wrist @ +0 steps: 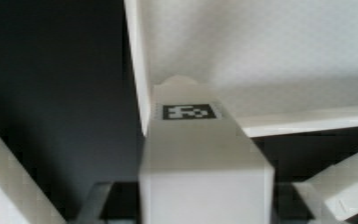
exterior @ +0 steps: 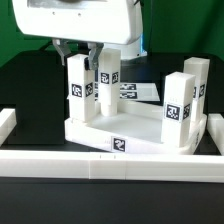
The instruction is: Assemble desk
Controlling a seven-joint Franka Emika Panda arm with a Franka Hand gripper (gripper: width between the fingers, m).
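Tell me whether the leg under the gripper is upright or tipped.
Upright. The leg stands vertically on the tabletop, between the fingers of the gripper, parallel to the other legs.
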